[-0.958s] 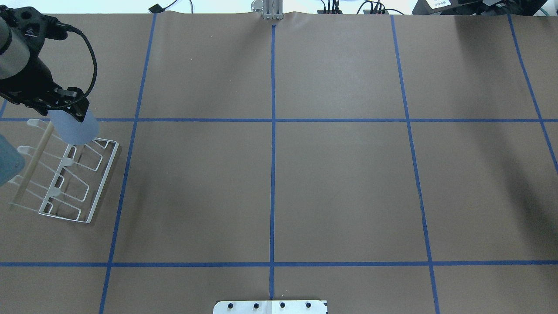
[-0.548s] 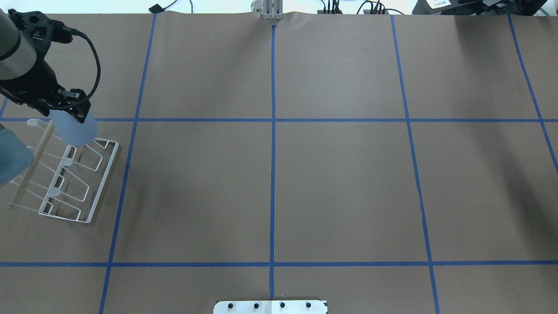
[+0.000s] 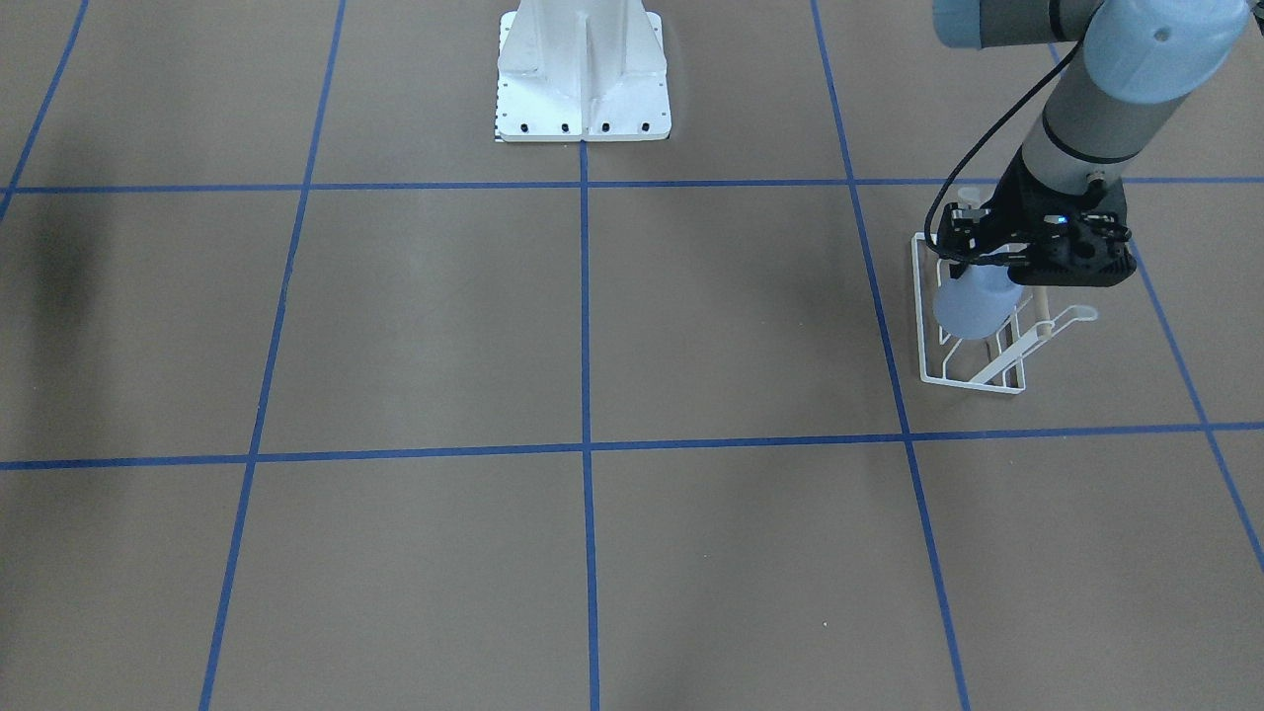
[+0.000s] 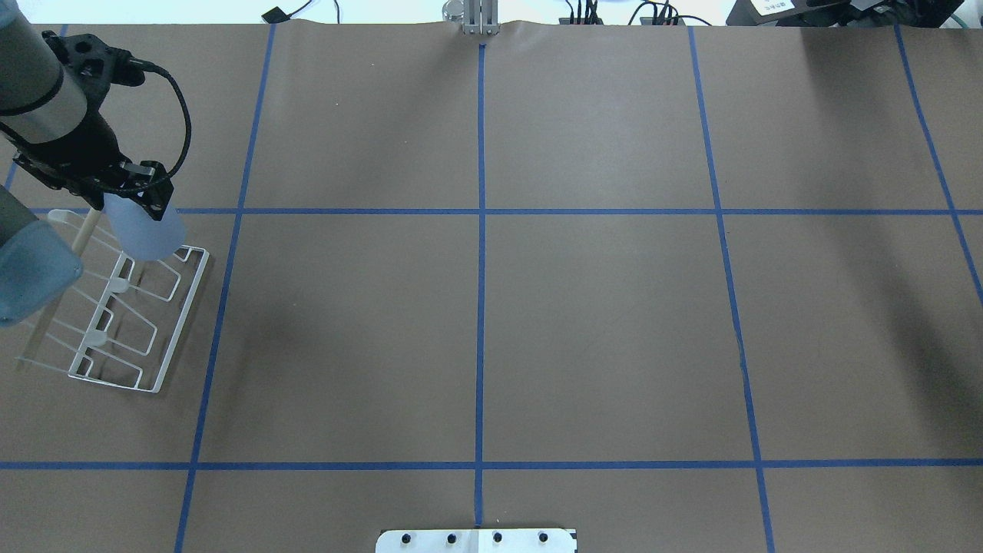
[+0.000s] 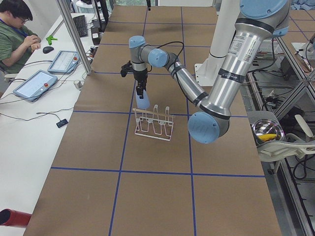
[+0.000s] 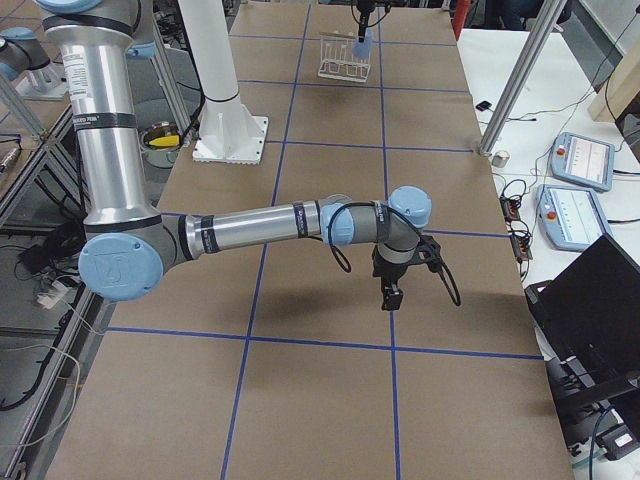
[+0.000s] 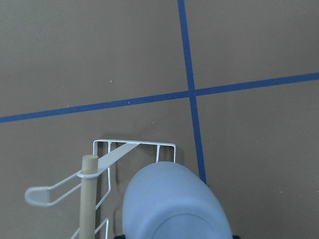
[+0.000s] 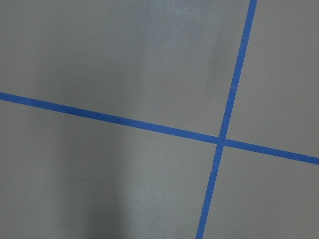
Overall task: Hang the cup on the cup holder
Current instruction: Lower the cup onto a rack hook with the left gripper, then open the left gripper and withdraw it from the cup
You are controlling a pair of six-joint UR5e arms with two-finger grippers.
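Note:
The pale blue cup [image 4: 147,230] hangs from my left gripper [image 4: 138,201], which is shut on its upper end. It hovers over the far end of the white wire cup holder [image 4: 183,321], beside the wooden rod [image 4: 83,228]. The front view shows the cup [image 3: 973,304] just above the rack [image 3: 973,385], under the gripper [image 3: 973,262]. The left wrist view shows the cup [image 7: 174,204] next to the rod [image 7: 88,199] and a prong. My right gripper [image 6: 392,292] hangs over bare table far from the rack; I cannot tell whether it is open.
The robot's white base plate [image 3: 583,79] is at the middle of the near table edge. Blue tape lines grid the brown table. An operator [image 5: 19,34] sits at a side table past the far edge.
My left gripper has moved a little to the right in the overhead view, carrying the cup with it. The rack has not moved.

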